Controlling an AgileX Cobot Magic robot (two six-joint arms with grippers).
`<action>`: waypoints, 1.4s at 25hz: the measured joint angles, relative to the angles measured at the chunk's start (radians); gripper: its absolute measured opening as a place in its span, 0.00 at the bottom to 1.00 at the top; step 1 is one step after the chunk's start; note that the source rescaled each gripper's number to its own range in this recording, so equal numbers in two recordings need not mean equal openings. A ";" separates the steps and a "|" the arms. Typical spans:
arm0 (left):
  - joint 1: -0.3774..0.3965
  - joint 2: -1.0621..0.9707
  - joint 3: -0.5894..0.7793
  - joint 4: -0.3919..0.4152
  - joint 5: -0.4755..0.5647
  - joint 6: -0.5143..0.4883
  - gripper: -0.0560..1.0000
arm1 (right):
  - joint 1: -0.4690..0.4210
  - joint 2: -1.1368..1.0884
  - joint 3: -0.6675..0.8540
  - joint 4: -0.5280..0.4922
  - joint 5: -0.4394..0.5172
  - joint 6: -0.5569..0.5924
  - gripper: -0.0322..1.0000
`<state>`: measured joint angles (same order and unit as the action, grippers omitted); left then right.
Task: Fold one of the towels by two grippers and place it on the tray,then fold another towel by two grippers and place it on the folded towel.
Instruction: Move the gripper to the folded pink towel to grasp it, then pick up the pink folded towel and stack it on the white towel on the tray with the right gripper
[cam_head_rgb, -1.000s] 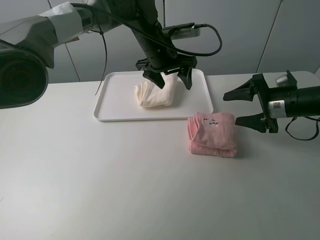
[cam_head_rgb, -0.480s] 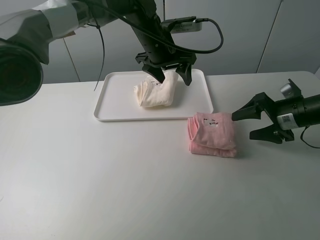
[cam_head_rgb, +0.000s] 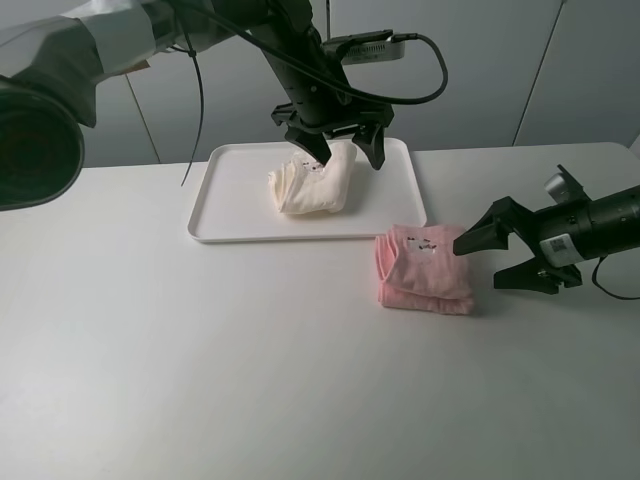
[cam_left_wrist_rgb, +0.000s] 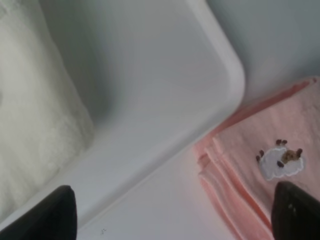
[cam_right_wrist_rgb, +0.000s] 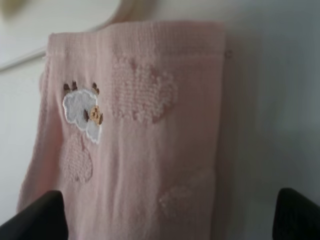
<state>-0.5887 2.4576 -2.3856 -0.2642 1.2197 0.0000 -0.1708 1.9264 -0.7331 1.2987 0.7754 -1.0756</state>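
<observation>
A folded cream towel (cam_head_rgb: 312, 186) lies on the white tray (cam_head_rgb: 240, 200); it also shows in the left wrist view (cam_left_wrist_rgb: 35, 115), beside the tray's rim (cam_left_wrist_rgb: 220, 85). My left gripper (cam_head_rgb: 347, 152) is open and empty well above the cream towel. A folded pink towel (cam_head_rgb: 425, 268) with a sheep patch lies on the table in front of the tray's right corner; it shows in the left wrist view (cam_left_wrist_rgb: 265, 165) and fills the right wrist view (cam_right_wrist_rgb: 135, 135). My right gripper (cam_head_rgb: 482, 257) is open, empty, low over the table just right of the pink towel.
The white table (cam_head_rgb: 200, 370) stretches out to the front and left of the tray. A grey wall stands behind the tray. Cables hang from the left arm above the tray.
My right gripper has dropped lower and moved left toward the pink towel. My left gripper has risen slightly, staying open. Both towels lie unmoved.
</observation>
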 joint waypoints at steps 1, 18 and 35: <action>0.000 0.000 0.000 0.000 0.000 0.000 1.00 | 0.015 0.000 0.000 0.000 -0.012 0.002 0.89; 0.000 0.000 0.000 -0.026 0.000 0.000 1.00 | 0.180 0.000 0.000 0.076 -0.203 0.004 0.65; 0.000 -0.013 0.000 -0.024 0.000 0.019 1.00 | 0.180 0.000 0.000 0.079 -0.150 -0.011 0.11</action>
<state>-0.5887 2.4446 -2.3856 -0.2886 1.2197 0.0186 0.0088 1.9269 -0.7331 1.3772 0.6254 -1.0869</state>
